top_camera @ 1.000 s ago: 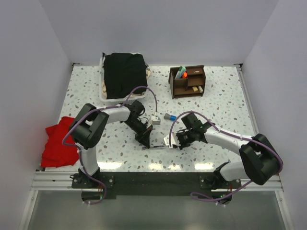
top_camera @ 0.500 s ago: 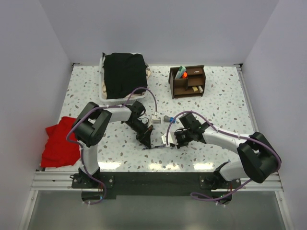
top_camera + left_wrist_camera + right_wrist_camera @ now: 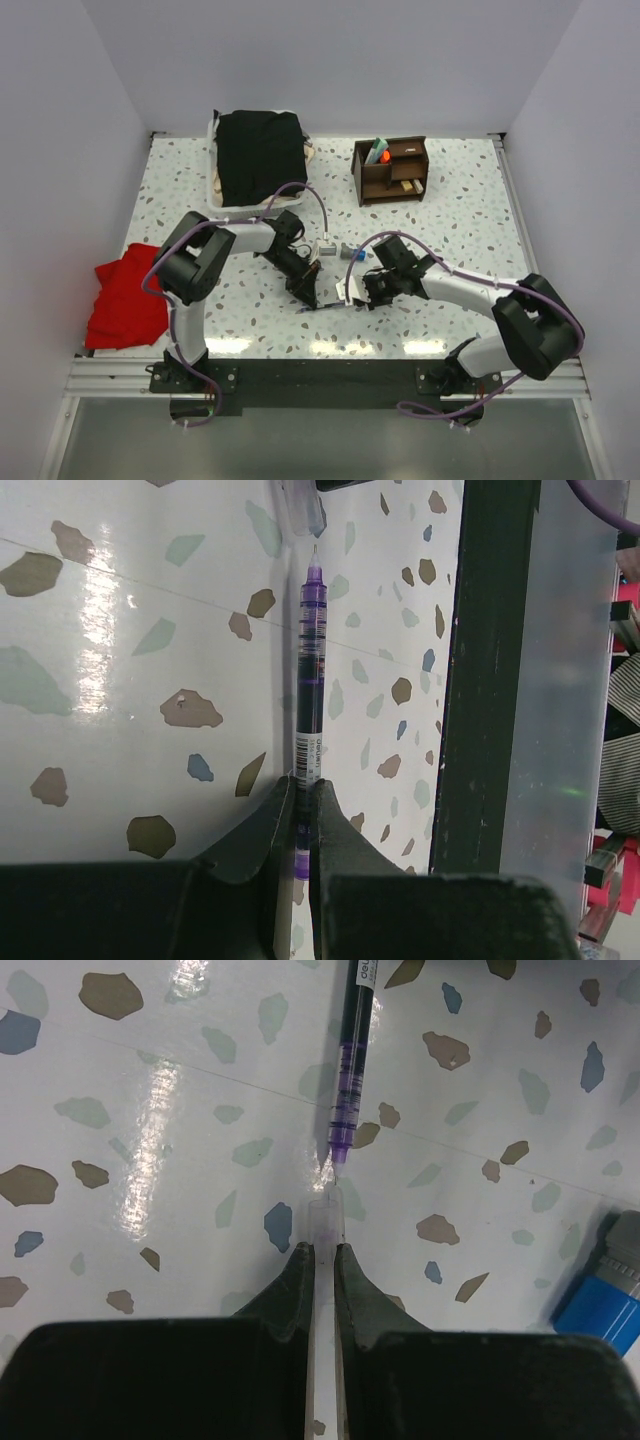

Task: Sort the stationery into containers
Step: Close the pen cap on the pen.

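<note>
Near the front middle of the speckled counter (image 3: 470,230), the two end effectors face each other along one line. The left end effector (image 3: 303,786) is clenched on the rear end of a purple pen (image 3: 310,670), which lies low over the counter with its bare tip pointing to 12 o'clock in the left wrist view. The right end effector (image 3: 325,1250) is clenched on a clear cap (image 3: 325,1215). In the right wrist view the cap's open mouth is at 12 o'clock, just at the pen's tip, and whether the two touch cannot be told. A blue-grey sharpener (image 3: 350,252) lies on the counter near the right end effector, at about 12 o'clock from it in the top view. The dark brown wooden organiser (image 3: 390,172) stands well apart at about 1 o'clock from the pen, with a pale green pen (image 3: 374,152) and an orange-capped marker (image 3: 384,155) upright in its left rear compartment. A black cloth (image 3: 260,150) fills a white basket (image 3: 214,190) at 11 o'clock, and a red cloth (image 3: 125,300) lies at 9 o'clock by the counter's edge.
</note>
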`<action>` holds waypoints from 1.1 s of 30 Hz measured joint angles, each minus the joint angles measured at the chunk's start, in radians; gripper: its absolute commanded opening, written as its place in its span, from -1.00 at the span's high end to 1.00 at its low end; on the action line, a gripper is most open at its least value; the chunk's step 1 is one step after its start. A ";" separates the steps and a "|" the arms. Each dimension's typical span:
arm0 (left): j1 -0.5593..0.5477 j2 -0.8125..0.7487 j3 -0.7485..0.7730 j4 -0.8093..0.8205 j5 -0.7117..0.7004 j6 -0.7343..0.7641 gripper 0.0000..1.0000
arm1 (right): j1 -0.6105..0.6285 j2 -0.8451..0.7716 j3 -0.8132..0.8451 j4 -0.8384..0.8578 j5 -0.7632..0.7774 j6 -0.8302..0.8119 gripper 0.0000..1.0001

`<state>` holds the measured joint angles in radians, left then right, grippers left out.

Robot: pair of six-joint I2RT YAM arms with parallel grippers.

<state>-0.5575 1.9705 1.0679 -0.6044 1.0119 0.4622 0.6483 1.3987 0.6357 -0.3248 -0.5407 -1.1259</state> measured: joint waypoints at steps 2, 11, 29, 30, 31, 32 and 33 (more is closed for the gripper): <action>0.000 0.005 0.006 0.000 0.003 -0.002 1.00 | 0.001 0.003 0.002 0.000 0.000 0.002 1.00; 0.000 0.012 0.015 0.002 0.005 -0.010 1.00 | 0.002 0.024 0.024 0.004 0.008 0.021 1.00; -0.002 0.046 0.059 -0.005 0.009 -0.036 1.00 | 0.002 0.021 0.024 0.004 0.008 0.034 1.00; -0.003 0.049 0.062 -0.006 0.010 -0.037 1.00 | 0.002 0.021 0.024 0.004 0.008 0.035 1.00; -0.006 0.050 0.064 -0.006 0.010 -0.038 1.00 | 0.002 0.021 0.024 0.004 0.008 0.037 1.00; -0.007 0.052 0.067 -0.007 0.010 -0.039 1.00 | 0.002 0.021 0.024 0.005 0.008 0.038 1.00; -0.008 0.053 0.069 -0.008 0.010 -0.041 1.00 | 0.002 0.021 0.024 0.004 0.010 0.042 1.00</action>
<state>-0.5659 2.0235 1.1370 -0.6121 1.0222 0.4213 0.6498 1.4193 0.6601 -0.3206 -0.5312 -1.0840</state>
